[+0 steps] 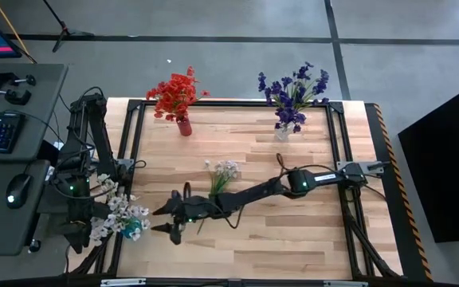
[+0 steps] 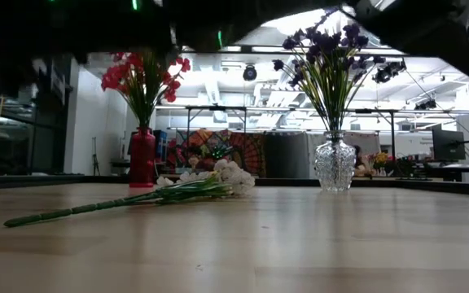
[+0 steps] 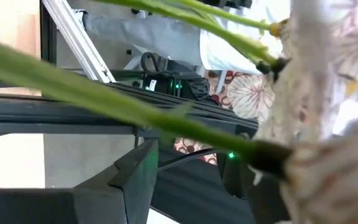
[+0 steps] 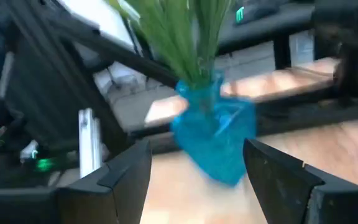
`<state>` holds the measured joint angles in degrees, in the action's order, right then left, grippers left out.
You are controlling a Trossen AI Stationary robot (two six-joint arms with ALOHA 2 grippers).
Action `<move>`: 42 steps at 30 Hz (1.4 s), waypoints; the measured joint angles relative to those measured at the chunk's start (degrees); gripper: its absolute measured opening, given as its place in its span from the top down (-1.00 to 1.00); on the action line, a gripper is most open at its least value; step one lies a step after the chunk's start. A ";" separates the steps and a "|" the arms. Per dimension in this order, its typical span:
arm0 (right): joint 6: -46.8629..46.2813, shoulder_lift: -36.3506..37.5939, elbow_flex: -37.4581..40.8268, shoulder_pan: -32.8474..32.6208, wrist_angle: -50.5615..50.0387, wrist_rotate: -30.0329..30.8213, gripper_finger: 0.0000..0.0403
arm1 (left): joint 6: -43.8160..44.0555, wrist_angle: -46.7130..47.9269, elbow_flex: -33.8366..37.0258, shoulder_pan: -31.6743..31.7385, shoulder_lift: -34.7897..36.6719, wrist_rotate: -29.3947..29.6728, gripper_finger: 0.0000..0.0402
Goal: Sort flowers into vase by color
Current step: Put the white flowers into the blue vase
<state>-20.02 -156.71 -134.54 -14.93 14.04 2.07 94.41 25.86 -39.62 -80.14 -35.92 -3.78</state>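
The right fingers point(image 4: 126, 180) stand wide apart and empty, dark angular plastic, with a blue vase point(image 4: 215, 140) between them farther off. The right gripper point(image 1: 168, 220) reaches low across the tabletop point(image 1: 293, 239) toward its left edge. The left gripper point(image 1: 94, 227) sits at that edge among white blossoms; its fingers point(image 3: 135, 180) are spread too, gripping nothing that can be seen. A loose white sprig point(image 1: 221, 177) lies flat on the pale wood planks near the middle, its long axis running from the blossom head, toward the far side, back down the thin green stem toward the near edge, where it passes under the right arm. Red flowers point(image 1: 175, 93) stand upright in a slim red vase point(image 1: 184, 126) at the far left, purple flowers point(image 1: 293, 92) in a cut-glass vase point(image 1: 282, 131) at the far right. White flowers point(image 1: 118, 214) fill the blue vase point(image 1: 133, 232) at the left edge.
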 joint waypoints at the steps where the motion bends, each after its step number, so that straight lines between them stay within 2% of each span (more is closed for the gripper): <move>1: 0.95 0.16 3.03 0.30 5.88 0.14 -0.21 | 0.00 -0.02 0.00 0.00 0.00 -0.07 0.02; 4: 0.83 0.21 6.34 0.97 8.37 0.56 -0.21 | -0.04 0.08 0.00 0.00 0.02 0.15 0.02; 7: 0.65 0.44 5.48 1.47 6.82 -2.41 -0.21 | -1.42 0.14 0.00 0.00 -0.02 1.62 0.02; 16: 1.01 0.46 5.38 1.32 7.45 -2.74 -0.21 | -2.42 1.04 0.00 0.00 0.23 3.77 0.02; 25: 0.84 0.48 5.38 1.30 7.19 -2.78 -0.21 | 16.91 -7.89 0.00 0.00 6.50 -4.00 0.02; 28: 0.82 0.48 5.38 1.30 7.21 -2.77 -0.21 | 23.75 -10.72 0.00 0.00 9.10 -4.71 0.02; 30: 0.74 0.48 5.38 1.29 7.19 -2.78 -0.21 | 28.19 -12.88 0.00 0.00 10.66 -3.94 0.02; 33: 0.29 0.48 5.40 1.28 7.17 -2.78 -0.21 | 31.94 -17.03 -0.07 -0.02 12.31 0.90 0.02; 36: -0.85 0.48 5.40 1.28 7.10 -2.78 -0.21 | 33.60 -18.20 -0.09 0.00 12.79 5.85 0.02; 42: -0.96 0.48 5.40 0.82 6.59 -2.78 -0.21 | 32.77 -23.36 -0.07 0.00 11.94 10.01 0.02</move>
<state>-20.97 -156.22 -129.14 -14.11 20.63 -0.71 127.18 2.50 -39.68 -80.14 -23.98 6.23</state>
